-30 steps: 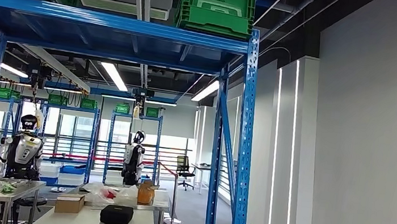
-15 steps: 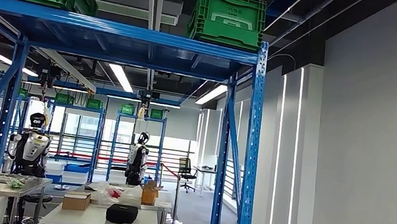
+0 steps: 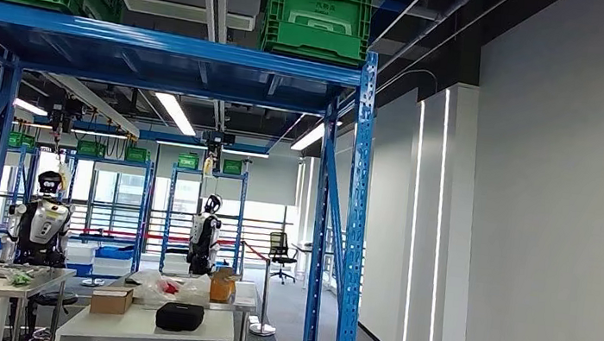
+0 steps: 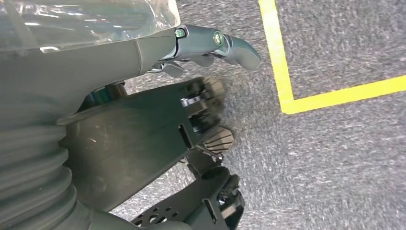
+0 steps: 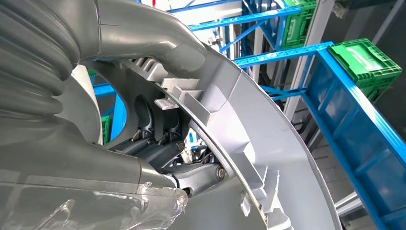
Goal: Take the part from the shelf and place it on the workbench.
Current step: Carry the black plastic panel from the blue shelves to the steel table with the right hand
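Head view: we look level across a hall through a blue shelf (image 3: 352,211) that carries green crates (image 3: 317,18) on its top tier. Beyond it stands a white desk (image 3: 148,333) bearing a black case (image 3: 180,316) and a cardboard box (image 3: 111,300), with two other robots (image 3: 203,241) further back. We see no landing spot under the camera's gaze, so a walk toward the desk carries a collision risk with the shelf upright.

Left wrist view: the left hand (image 4: 191,110) hangs over grey carpet marked with a yellow line (image 4: 306,98). Its fingers (image 4: 215,139) are loosely parted and we see nothing between them. A swinging idle arm could brush the shelf frame in passing.

Right wrist view: the right hand (image 5: 158,139) grips the part (image 5: 249,143), a large grey curved ring-shaped piece, with dark fingers (image 5: 191,178) wrapped behind its inner rim and the thumb lying over the outer face. The part extends well beyond the fingers on both sides, close to blue shelf beams. We judge the main hazards as follows: the overhanging rim striking a beam during the turn, and the smooth curved face sliding out from the fingers under its own leverage, since the hold sits at one edge only.
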Controlling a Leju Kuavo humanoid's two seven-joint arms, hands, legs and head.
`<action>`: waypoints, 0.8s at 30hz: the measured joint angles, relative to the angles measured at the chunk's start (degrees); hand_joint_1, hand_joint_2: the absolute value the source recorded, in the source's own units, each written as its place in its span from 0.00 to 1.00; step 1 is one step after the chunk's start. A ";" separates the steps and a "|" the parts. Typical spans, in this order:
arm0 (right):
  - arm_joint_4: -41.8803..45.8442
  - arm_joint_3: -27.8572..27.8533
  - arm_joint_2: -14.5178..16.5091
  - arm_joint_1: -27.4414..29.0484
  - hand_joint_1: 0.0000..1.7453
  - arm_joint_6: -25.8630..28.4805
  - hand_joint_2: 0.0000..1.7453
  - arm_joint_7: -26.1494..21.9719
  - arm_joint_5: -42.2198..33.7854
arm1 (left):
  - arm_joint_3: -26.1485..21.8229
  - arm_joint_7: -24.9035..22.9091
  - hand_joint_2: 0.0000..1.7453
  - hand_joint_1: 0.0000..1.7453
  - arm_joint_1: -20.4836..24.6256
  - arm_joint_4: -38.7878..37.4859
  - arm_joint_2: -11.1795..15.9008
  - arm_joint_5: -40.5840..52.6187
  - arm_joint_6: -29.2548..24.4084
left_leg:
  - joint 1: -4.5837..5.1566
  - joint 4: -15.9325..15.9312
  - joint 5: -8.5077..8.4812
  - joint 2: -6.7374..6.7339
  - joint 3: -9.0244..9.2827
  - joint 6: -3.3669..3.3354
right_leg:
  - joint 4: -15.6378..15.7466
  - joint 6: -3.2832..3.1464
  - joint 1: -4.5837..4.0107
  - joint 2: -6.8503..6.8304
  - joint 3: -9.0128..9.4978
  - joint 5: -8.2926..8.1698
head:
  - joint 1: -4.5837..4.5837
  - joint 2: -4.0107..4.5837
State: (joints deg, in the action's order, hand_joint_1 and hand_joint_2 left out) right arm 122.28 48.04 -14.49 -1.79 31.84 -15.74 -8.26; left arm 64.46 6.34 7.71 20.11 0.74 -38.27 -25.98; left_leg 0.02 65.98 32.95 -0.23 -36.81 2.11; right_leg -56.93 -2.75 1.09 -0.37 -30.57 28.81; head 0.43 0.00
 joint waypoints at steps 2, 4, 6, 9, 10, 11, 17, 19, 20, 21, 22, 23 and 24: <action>-0.01 0.00 0.00 0.01 1.00 0.08 1.00 0.00 -0.02 | 0.01 0.00 1.00 0.00 -0.01 0.00 0.01 -0.02 -0.01 | -0.18 6.05 2.78 0.00 -1.16 0.26 | -0.20 -0.05 -0.12 -0.04 -1.16 -0.75 | 0.11 0.00; -0.02 0.00 0.00 0.02 1.00 0.16 1.00 0.02 -0.08 | 0.03 0.00 1.00 0.00 0.00 0.02 0.01 -0.07 -0.02 | -0.19 4.89 1.21 0.02 1.22 0.06 | -0.61 0.05 -0.21 0.00 -2.41 -1.39 | 0.20 0.00; -0.02 0.00 0.01 0.04 1.00 0.30 1.00 0.04 -0.14 | 0.04 0.00 1.00 0.00 0.10 0.05 0.05 -0.14 -0.10 | -0.05 -2.83 -1.34 0.11 6.63 -0.66 | -1.05 0.31 -0.32 0.09 -3.35 -1.90 | 0.21 0.00; -0.01 -0.02 0.02 0.03 1.00 0.50 1.00 0.04 -0.23 | 0.06 0.00 1.00 0.00 0.18 0.19 0.16 -0.24 -0.20 | 0.44 -10.15 -1.75 0.24 10.89 -1.62 | -1.23 1.25 -0.33 0.02 -4.03 -2.85 | 0.09 0.00; -0.01 -0.02 0.02 0.04 1.00 0.53 1.00 0.04 -0.29 | 0.06 0.00 1.00 0.00 0.12 0.25 0.17 -0.27 -0.20 | 0.56 -10.47 -2.08 0.23 10.76 -1.89 | -1.09 1.66 -0.26 -0.01 -4.10 -3.26 | 0.09 0.00; -0.01 -0.04 0.01 0.08 1.00 0.55 1.00 0.04 -0.35 | 0.07 0.00 1.00 0.00 0.08 0.29 0.17 -0.32 -0.21 | 0.52 -10.79 -2.59 0.14 10.45 -2.23 | -1.03 2.00 -0.18 0.02 -4.21 -3.42 | 0.10 0.00; -0.05 -0.25 -0.10 0.25 1.00 0.72 1.00 0.04 -0.68 | 0.13 -0.02 1.00 0.00 0.05 0.54 0.09 -0.53 -0.25 | 0.31 -11.32 -5.75 -0.31 7.14 -3.58 | -14.55 3.25 -0.17 0.22 -8.05 7.23 | -0.27 0.00; -0.08 -0.28 -0.17 0.26 1.00 0.74 1.00 0.04 -0.73 | 0.16 -0.02 1.00 0.00 0.01 0.55 0.09 -0.64 -0.28 | 0.33 -10.59 -6.44 -0.39 5.61 -3.45 | -15.01 3.34 -0.14 0.20 -6.36 5.95 | -0.38 0.00; -0.08 -0.31 -0.19 0.25 1.00 0.74 1.00 0.04 -0.74 | 0.17 -0.02 1.00 0.00 0.02 0.56 0.09 -0.67 -0.30 | 0.33 -10.10 -6.71 -0.39 4.87 -3.34 | -12.40 3.29 -0.12 0.18 -4.17 4.39 | -0.44 0.00; -0.07 -0.33 -0.20 0.21 1.00 0.75 1.00 0.04 -0.76 | 0.17 -0.02 1.00 0.00 0.03 0.62 0.10 -0.72 -0.32 | 0.36 -9.55 -6.93 -0.38 4.18 -3.18 | -8.50 3.14 -0.13 0.14 -1.43 3.34 | -0.51 0.00; -0.07 -0.34 -0.20 0.18 1.00 0.75 1.00 0.04 -0.80 | 0.18 -0.02 1.00 0.00 0.04 0.69 0.10 -0.75 -0.34 | 0.43 -9.01 -7.13 -0.37 3.57 -2.96 | -4.65 2.90 -0.18 0.14 1.05 2.93 | -0.57 0.00; -0.06 -0.36 -0.20 0.18 1.00 0.76 1.00 0.04 -0.84 | 0.19 -0.02 1.00 0.00 0.04 0.77 0.10 -0.79 -0.36 | 0.50 -8.60 -7.41 -0.36 3.04 -2.68 | -1.88 2.62 -0.28 0.15 2.67 2.91 | -0.58 0.00; -0.06 -0.36 -0.20 0.17 1.00 0.78 1.00 0.03 -0.87 | 0.20 -0.02 1.00 0.00 0.03 0.83 0.11 -0.81 -0.37 | 0.54 -8.34 -7.75 -0.36 2.65 -2.37 | -0.34 2.34 -0.39 0.19 3.40 3.20 | -0.58 0.00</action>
State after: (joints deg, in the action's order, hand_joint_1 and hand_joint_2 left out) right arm 122.22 47.68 -14.69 -1.62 32.62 -15.70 -9.13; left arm 64.66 6.32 7.74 20.93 0.85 -39.08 -26.35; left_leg 0.57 57.64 25.20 -0.59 -34.16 -0.26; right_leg -57.27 -0.41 0.69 -0.18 -27.16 32.01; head -0.15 0.00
